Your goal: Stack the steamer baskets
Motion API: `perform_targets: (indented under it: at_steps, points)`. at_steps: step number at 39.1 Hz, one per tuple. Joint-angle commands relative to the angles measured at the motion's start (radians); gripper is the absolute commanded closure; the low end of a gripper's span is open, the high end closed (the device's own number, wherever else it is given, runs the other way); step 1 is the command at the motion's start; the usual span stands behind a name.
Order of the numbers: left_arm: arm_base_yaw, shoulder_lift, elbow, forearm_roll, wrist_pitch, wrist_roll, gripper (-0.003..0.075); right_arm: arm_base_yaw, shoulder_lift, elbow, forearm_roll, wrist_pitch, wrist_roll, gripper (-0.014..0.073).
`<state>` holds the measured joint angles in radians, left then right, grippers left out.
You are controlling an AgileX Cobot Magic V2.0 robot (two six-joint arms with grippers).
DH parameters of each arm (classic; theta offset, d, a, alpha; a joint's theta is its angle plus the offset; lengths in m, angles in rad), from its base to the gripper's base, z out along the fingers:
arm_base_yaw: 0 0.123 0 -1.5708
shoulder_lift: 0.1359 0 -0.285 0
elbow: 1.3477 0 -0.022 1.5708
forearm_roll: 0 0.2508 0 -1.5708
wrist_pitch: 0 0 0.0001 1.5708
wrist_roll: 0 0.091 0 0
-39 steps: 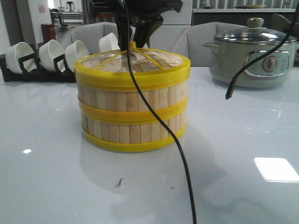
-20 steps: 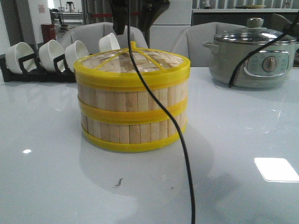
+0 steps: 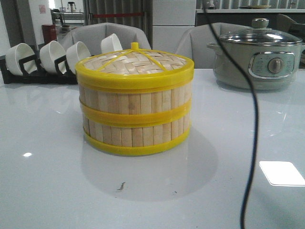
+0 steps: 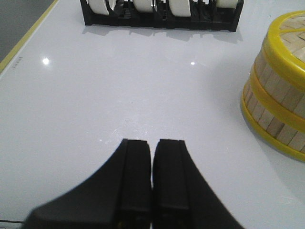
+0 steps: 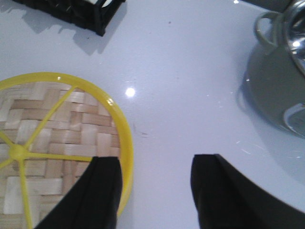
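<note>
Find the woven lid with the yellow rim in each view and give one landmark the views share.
Front view: the lid sits on top of the two stacked steamer baskets, centre-left.
Left wrist view: only its edge shows at the right border, above the baskets.
Right wrist view: the lid fills the lower left, seen from above, beside the open right gripper.
Shared landmark: the black cup rack.

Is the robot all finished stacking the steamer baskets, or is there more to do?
It looks finished. The two steamer baskets sit stacked, with the woven lid on top. Nothing is in hand: the left pincer is shut and empty, the right pincer open above the lid's edge. Nothing looks left.
</note>
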<state>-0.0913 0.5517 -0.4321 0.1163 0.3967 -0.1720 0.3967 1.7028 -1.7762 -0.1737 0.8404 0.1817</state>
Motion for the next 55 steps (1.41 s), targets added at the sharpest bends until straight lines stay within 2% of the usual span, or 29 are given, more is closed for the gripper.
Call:
perform_targets:
  at_steps: [1,16,26,37,48,51,55]
  points:
    - [-0.008,0.003,-0.031,-0.003,-0.088,-0.009,0.0629,-0.057,-0.195,0.158,-0.023,-0.185,-0.01,0.015]
    - [-0.008,0.003,-0.031,-0.003,-0.088,-0.009,0.0629,-0.296,-0.755,0.945,-0.017,-0.696,-0.01,0.015]
    - [-0.008,0.003,-0.031,-0.003,-0.088,-0.009,0.0629,-0.424,-1.036,1.295,-0.017,-0.91,-0.01,0.015]
    - [-0.008,0.003,-0.031,-0.003,-0.088,-0.009,0.0629,-0.438,-1.172,1.487,-0.017,-0.978,-0.01,0.015]
    - [-0.008,0.003,-0.031,-0.003,-0.088,-0.009,0.0629,-0.438,-1.202,1.505,-0.017,-1.042,-0.01,0.0153]
    - [-0.008,0.003,-0.031,-0.003,-0.088,-0.009,0.0629,-0.438,-1.202,1.505,-0.017,-1.041,-0.01,0.0203]
    - [-0.008,0.003,-0.031,-0.003,-0.088,-0.009,0.0629,-0.438,-1.202,1.505,-0.017,-1.039,-0.01,0.0363]
